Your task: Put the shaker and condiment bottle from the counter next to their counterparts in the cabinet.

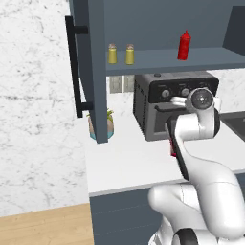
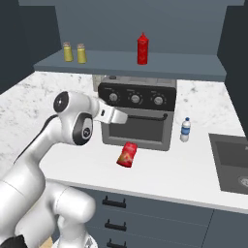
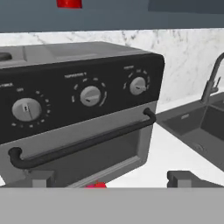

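The condiment bottle (image 2: 128,155) lies on its side on the white counter (image 2: 169,172), just in front of the toaster oven; a sliver of its red shows between my fingertips in the hand view (image 3: 96,185). Two yellow-green shakers (image 1: 112,53) (image 1: 129,54) stand side by side on the cabinet shelf (image 1: 167,61). To their right on the shelf stands the plain red bottle (image 1: 184,45). My gripper (image 3: 111,179) is open and holds nothing. It hangs above the lying bottle, facing the oven door, and its hand (image 2: 116,116) shows in the right base view.
The black toaster oven (image 2: 138,114) stands right behind the bottle under the shelf. A small water bottle (image 2: 185,130) is to its right, then the sink (image 2: 232,160). The open cabinet door (image 1: 83,67) juts out at left, with a potted plant (image 1: 109,125) below.
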